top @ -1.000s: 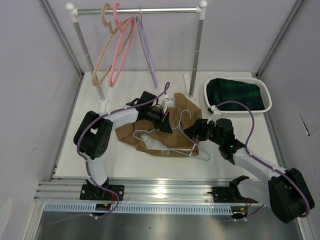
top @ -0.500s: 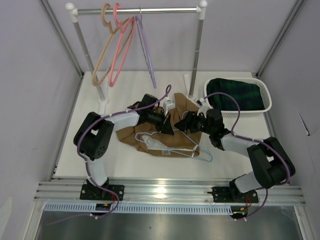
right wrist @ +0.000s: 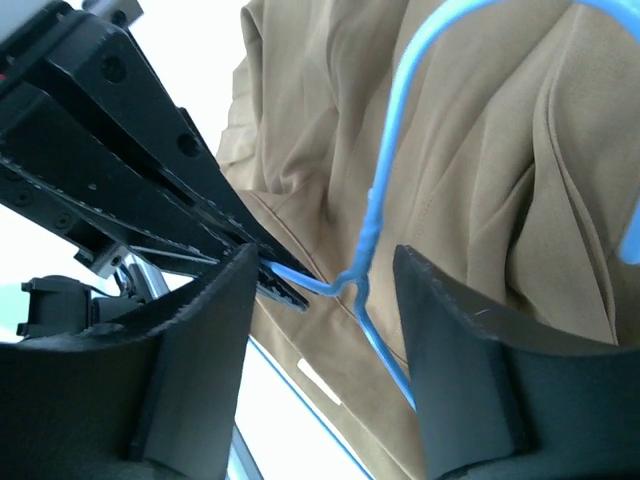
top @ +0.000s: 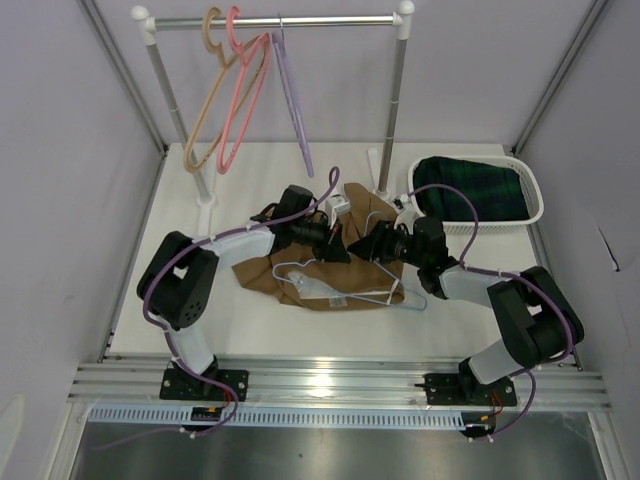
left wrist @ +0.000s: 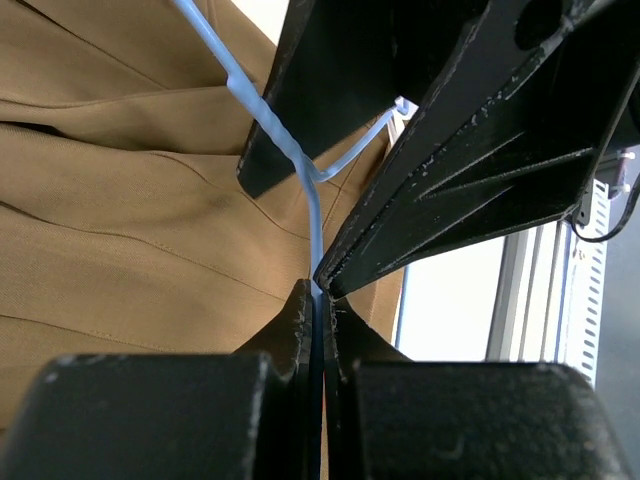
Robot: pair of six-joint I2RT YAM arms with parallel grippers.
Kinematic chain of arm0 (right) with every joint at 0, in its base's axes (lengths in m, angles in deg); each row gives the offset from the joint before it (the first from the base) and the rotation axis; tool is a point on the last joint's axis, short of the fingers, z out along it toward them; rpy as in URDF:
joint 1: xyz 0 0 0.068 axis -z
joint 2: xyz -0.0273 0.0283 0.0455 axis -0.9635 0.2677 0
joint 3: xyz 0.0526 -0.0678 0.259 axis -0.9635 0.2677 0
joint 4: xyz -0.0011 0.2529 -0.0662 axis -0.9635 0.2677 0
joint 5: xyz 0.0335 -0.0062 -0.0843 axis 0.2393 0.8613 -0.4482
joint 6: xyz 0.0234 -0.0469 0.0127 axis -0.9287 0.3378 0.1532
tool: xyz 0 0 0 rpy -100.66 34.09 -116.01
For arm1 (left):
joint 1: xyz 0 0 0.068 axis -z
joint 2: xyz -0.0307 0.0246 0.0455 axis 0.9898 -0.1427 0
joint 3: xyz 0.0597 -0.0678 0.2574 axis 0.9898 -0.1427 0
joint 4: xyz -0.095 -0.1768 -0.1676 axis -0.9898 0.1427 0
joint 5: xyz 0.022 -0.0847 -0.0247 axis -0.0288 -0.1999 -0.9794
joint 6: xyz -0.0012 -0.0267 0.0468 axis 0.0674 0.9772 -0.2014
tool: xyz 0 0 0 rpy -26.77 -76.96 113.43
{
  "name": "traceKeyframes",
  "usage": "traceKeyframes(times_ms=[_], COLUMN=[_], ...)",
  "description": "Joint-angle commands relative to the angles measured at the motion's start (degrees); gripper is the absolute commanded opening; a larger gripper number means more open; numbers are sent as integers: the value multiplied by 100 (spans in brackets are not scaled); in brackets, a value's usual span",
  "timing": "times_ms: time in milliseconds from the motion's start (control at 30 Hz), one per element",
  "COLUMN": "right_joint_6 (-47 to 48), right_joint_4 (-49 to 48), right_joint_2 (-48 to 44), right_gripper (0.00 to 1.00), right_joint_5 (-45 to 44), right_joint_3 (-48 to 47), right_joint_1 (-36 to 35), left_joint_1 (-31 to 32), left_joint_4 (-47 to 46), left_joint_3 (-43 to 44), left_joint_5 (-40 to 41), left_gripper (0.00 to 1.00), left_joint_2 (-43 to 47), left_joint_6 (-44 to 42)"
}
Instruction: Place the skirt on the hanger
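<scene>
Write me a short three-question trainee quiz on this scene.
1. True or false: the left gripper is shut on the hanger.
2. The right gripper is: A shut and empty, B open astride the hanger's neck, C shut on the hanger's hook.
3. What lies in the basket?
Key: 1 true; 2 B; 3 dark green plaid cloth.
</scene>
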Motion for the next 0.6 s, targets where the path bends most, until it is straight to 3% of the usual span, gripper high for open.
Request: traceKeyframes(times_ms=[0,167,267,467,500,533,567], right_joint_6=[-134,-116,-125,15,77,112,147], right_joint_4=[-503,-521,-539,-363,-293,-258,-249], right_joint_2=[115,159,124,-95,-131,-140,-174], right_gripper=[59,48,27,0,0,0,0], right_joint_5=[392,436,436,234,208,121,111], right_joint_3=[23,110,181,304,313,339,348], right_joint_1=[-28,-28,-28,-28,-19,-19,-19], left_joint_1=[84,93,119,146,146,137,137], left_joint_4=[-618,-803,-900,-909,-831,-813,-795], left_joint_3=[-25,-112,-139,-183,-183,-192,-200], left_joint_5=[88,229,334,685,764,948,1045], left_gripper=[0,0,0,1,3,15,20], left_joint_2=[301,345,371,468,485,520,564], left_joint_6=[36,273,352,475,493,562,598])
